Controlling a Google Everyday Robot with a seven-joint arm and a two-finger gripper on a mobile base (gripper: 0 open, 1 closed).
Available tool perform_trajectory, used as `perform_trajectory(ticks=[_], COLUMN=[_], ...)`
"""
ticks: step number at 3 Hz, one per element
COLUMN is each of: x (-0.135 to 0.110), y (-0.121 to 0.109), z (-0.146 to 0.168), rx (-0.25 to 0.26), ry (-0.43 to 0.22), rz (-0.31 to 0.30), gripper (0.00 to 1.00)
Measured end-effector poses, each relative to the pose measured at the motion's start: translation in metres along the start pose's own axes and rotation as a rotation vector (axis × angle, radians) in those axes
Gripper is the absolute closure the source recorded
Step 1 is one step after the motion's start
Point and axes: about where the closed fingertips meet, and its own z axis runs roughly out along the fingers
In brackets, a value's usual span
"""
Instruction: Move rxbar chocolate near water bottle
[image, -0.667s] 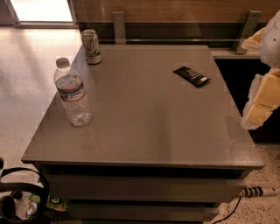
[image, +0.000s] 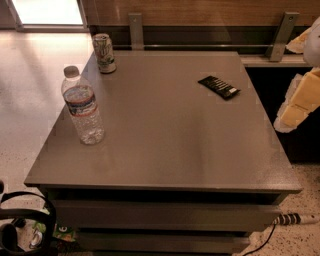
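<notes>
Nothing is done yet: the rxbar chocolate (image: 219, 86) lies far right on the tabletop (image: 165, 140), well apart from the water bottle (image: 82, 107) at near left, and the gripper (image: 296, 106) hangs beyond the right edge, fully open.

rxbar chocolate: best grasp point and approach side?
Take the rxbar chocolate at mid-length, closing across its narrow width, coming straight down. It lies flat on the table, too thin for a side grip, with its long axis diagonal, so rotate to match. The gripper hangs off the table's right edge, apart from it.

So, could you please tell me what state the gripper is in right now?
Gripper: at the right edge, beside the table; fully open.
</notes>
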Motion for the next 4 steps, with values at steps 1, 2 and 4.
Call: perform_trajectory(ticks=[1,2,4], x=[0.027,0.048,0.060], y=[-0.050,-0.086,-0.120], z=[0.018,0.031,0.038], rx=[0.029,0.058,0.137], ry=[-0.098,-0.227,-0.453], rz=[0.177,0.317,0.456], gripper=[0.00,0.00,0.00])
